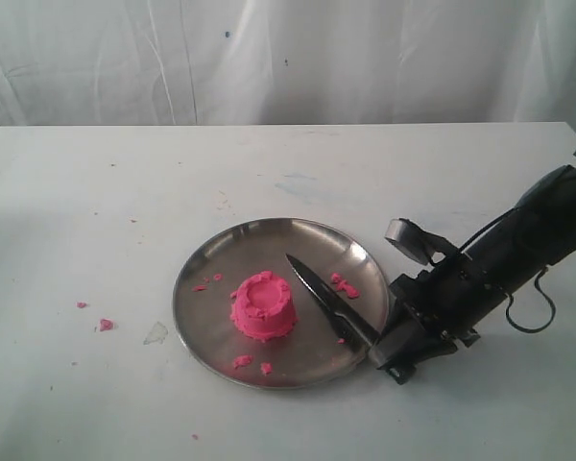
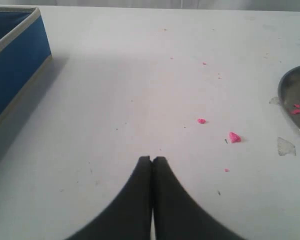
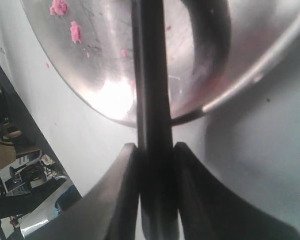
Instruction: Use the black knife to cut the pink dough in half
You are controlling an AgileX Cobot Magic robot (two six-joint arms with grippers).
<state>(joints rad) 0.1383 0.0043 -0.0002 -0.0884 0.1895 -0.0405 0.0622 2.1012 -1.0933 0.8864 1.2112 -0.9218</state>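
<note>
The pink dough [image 1: 263,306] is one cup-shaped mound with a dented top, standing in the middle of the steel plate [image 1: 221,264]. To its right, the black knife [image 1: 319,292] slants across the plate with its tip pointing up-left, apart from the dough. My right gripper [image 1: 372,338] at the plate's right rim is part open around the knife's handle; the right wrist view has the black knife [image 3: 152,100] running between the fingers over the plate [image 3: 100,95]. My left gripper [image 2: 152,159] is shut on nothing over bare table, left of the plate's edge [image 2: 292,95]. It is out of the exterior view.
Pink crumbs [image 1: 344,285] lie on the plate, and other crumbs [image 1: 105,325] lie on the white table to its left. A blue box [image 2: 12,60] stands at one side in the left wrist view. A white curtain hangs behind the table.
</note>
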